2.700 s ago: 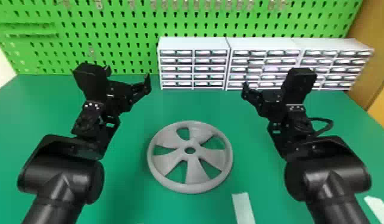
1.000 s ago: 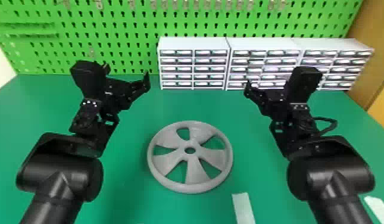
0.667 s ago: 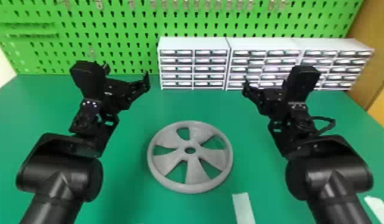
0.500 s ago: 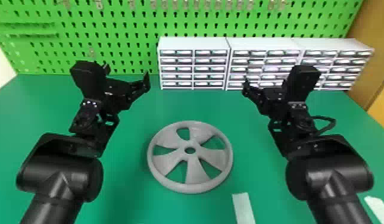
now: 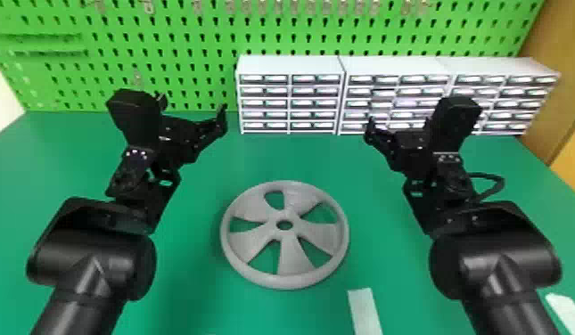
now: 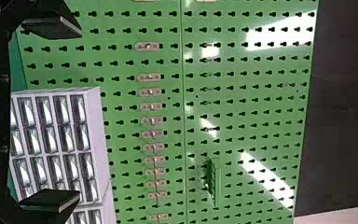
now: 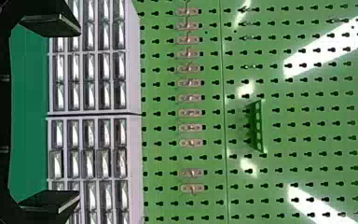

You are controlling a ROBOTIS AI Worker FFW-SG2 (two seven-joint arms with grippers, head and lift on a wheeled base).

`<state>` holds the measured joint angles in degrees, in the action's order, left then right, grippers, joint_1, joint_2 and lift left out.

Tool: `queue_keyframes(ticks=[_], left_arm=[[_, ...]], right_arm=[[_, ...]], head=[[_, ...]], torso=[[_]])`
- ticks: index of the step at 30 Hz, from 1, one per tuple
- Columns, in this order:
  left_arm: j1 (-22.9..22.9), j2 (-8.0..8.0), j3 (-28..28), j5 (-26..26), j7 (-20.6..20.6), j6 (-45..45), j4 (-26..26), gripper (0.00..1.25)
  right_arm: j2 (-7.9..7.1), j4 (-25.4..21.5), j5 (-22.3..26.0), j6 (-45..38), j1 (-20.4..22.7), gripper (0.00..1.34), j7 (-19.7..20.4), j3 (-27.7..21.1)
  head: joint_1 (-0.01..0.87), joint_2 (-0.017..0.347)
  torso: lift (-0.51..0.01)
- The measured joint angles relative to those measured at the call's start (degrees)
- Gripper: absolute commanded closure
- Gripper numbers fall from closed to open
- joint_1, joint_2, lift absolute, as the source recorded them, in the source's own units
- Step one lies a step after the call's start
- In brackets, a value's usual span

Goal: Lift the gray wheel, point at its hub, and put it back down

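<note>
Your left gripper [image 5: 193, 106] and right gripper [image 5: 399, 124] both hung wide open, your gray wheel [image 5: 294, 258] lay flat between your arms, on the green table [image 5: 290, 158]

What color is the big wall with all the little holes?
The wall is bright green, seen best in the head view.

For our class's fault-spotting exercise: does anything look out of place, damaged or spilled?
Perhaps one thing: some drawers in the middle cabinet seem to jut out slightly past their neighbours. The wheel lies flat, apparently undamaged.
</note>
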<state>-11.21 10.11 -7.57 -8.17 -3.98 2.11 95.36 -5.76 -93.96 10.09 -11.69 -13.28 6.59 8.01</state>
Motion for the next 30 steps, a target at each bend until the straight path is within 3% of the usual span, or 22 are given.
queue_keyframes(ticks=[30], left_arm=[[0.05,0.0,-0.07,0.02,0.11,0.0,-0.06,0.09]], right_arm=[[0.13,0.0,-0.33,-0.09,0.01,0.08,0.0,0.08]], head=[[0.692,0.048]], torso=[[-0.088]])
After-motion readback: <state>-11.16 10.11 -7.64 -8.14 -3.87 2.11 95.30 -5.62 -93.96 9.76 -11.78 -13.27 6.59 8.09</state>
